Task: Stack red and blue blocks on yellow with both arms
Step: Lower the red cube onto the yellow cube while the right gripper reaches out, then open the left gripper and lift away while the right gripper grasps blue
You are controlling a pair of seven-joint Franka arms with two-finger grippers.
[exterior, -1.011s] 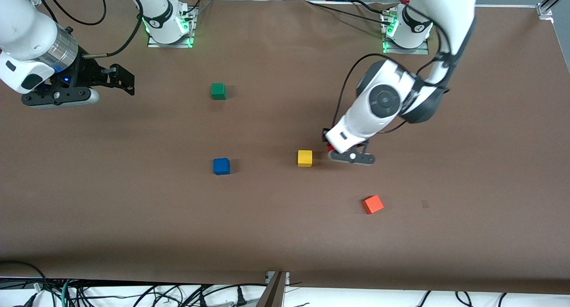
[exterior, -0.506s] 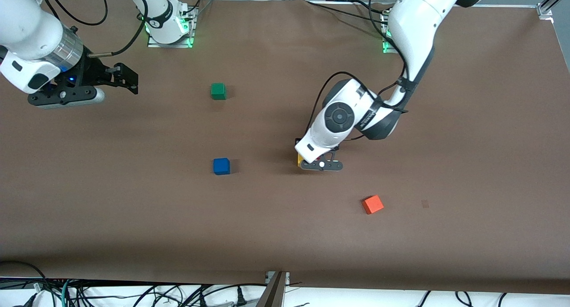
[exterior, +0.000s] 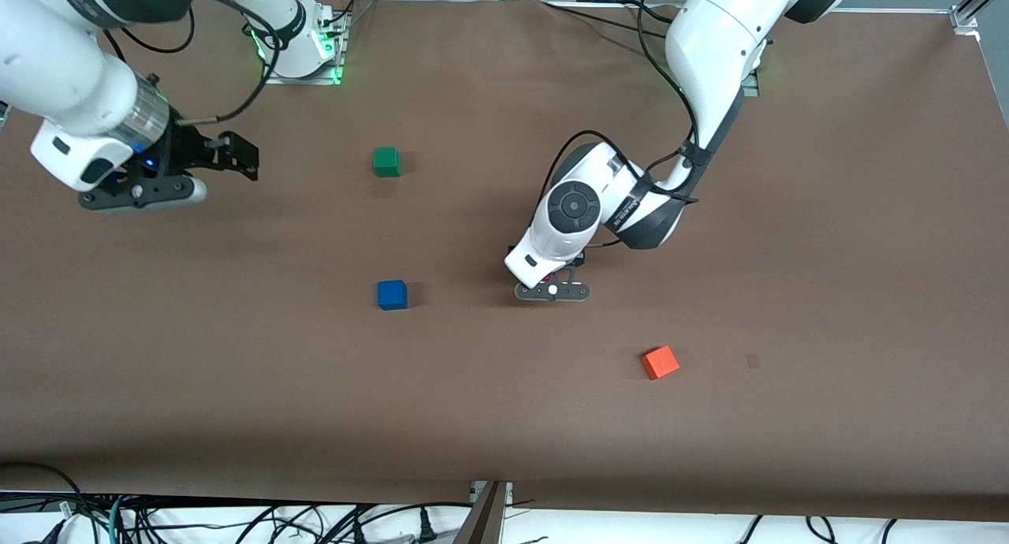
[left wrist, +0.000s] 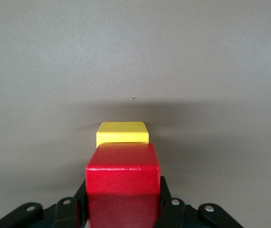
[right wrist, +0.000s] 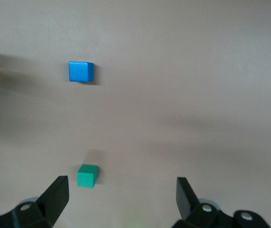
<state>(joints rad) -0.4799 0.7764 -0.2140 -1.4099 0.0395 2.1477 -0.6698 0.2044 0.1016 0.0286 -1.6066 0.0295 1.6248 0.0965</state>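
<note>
If the left end effector, clamped on the small matte bright red cube, releases off-centre over the matte yellow cube just below it, the cube may topple, while the open right end effector waits above the brown worktop.

text: we read none | left arm: we see dark lettering on its wrist band, too small to read
</note>
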